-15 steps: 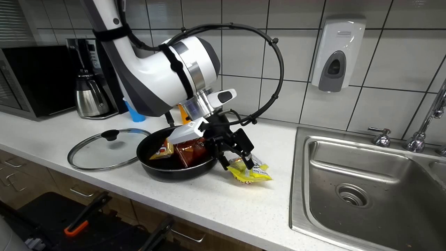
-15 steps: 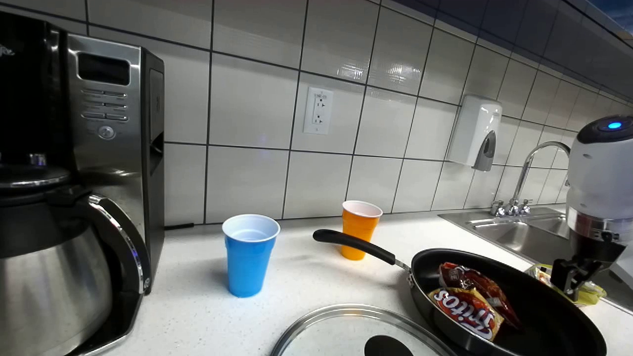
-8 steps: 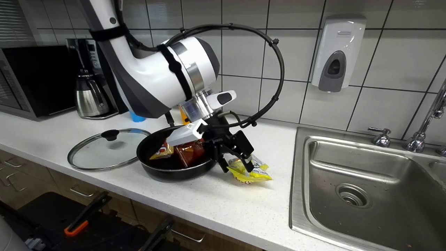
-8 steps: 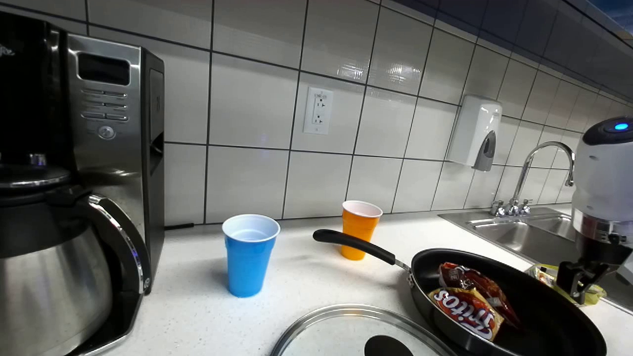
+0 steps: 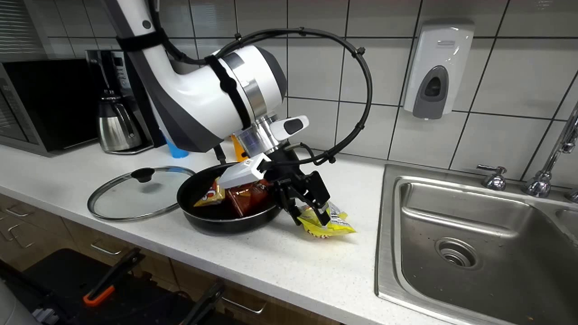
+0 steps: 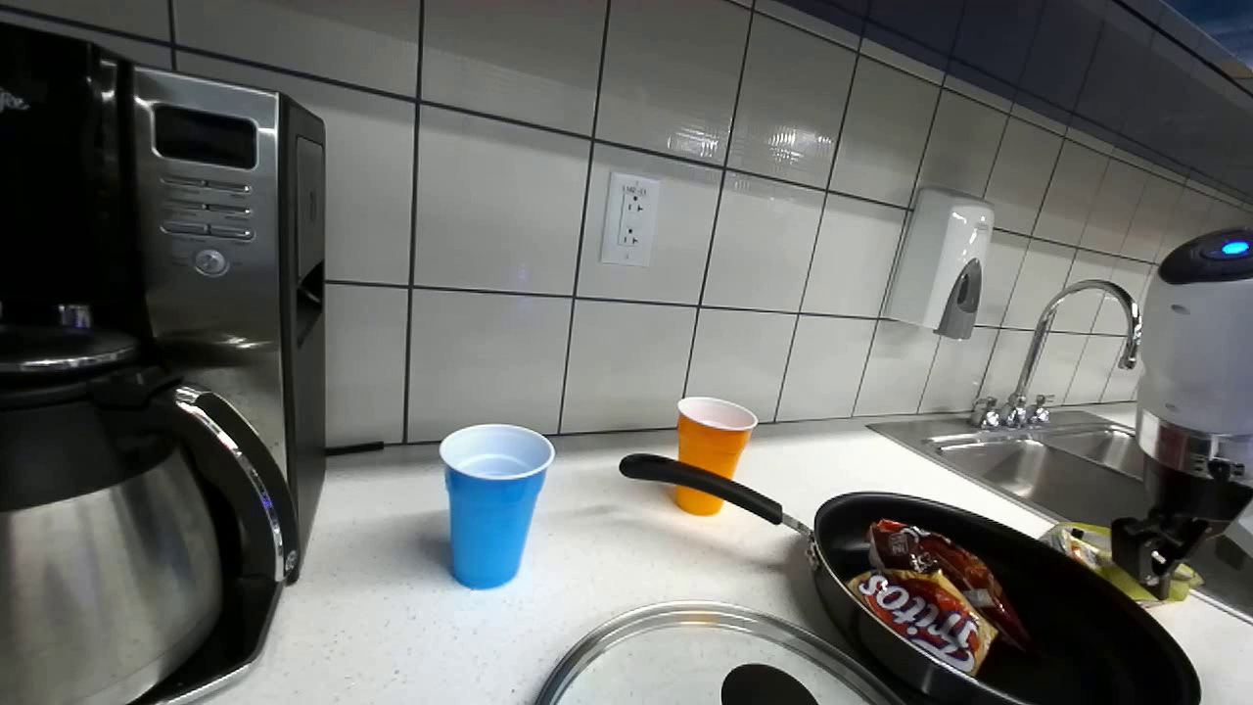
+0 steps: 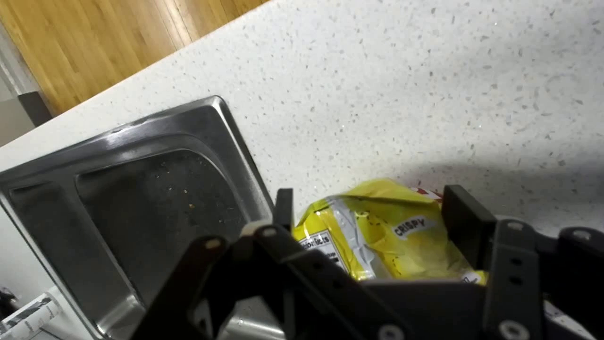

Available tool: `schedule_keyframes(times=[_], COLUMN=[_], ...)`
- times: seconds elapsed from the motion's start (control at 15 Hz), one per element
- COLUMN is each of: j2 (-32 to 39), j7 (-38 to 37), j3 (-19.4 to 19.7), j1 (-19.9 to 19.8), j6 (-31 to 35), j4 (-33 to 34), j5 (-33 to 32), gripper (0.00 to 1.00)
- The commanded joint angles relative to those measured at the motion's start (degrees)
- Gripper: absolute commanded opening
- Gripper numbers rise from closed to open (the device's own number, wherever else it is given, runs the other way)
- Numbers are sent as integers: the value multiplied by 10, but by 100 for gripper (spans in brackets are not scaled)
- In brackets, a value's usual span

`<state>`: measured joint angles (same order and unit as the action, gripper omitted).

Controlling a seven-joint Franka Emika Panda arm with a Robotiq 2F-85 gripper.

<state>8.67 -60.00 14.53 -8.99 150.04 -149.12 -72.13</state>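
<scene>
Two fingers (image 7: 467, 226) of our tool (image 7: 370, 208) stand apart astride the yellow bag (image 7: 396, 231) on the tabletop (image 7: 424, 94) between pan (image 5: 226, 227) and sink (image 5: 387, 253); slick and crumpled, it could, we judge, slip from a shallow pinch.

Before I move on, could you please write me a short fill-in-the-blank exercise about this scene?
In the wrist view, the crinkled bag between the jaws of the gripper is mostly ____ in colour.
The pan holds a red bag and another bag printed ____.
Outside, the cup nearer the coffee maker is coloured ____.
The glass lid has a knob coloured ____.
Missing words: yellow; Fritos; blue; black.
</scene>
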Motion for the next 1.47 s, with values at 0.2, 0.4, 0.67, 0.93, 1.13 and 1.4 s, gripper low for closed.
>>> schedule_keyframes(times=[0.2, 0.4, 0.67, 0.93, 1.13, 1.4], j2=[-15, -13, -15, -41, -64, -104], j7=[-10, -10, -14, -56, -83, -127], j3=[-6, -6, -6, 1, -12, -16], j1=[-8, -7, -8, 8, 2, 1], j6=[-7, -7, -6, -14, -19, -24], j4=[-8, -10, -11, -11, -11, -15], j5=[-15, -14, -12, -20, -2, 0], gripper=[27, 5, 0, 0, 0, 0])
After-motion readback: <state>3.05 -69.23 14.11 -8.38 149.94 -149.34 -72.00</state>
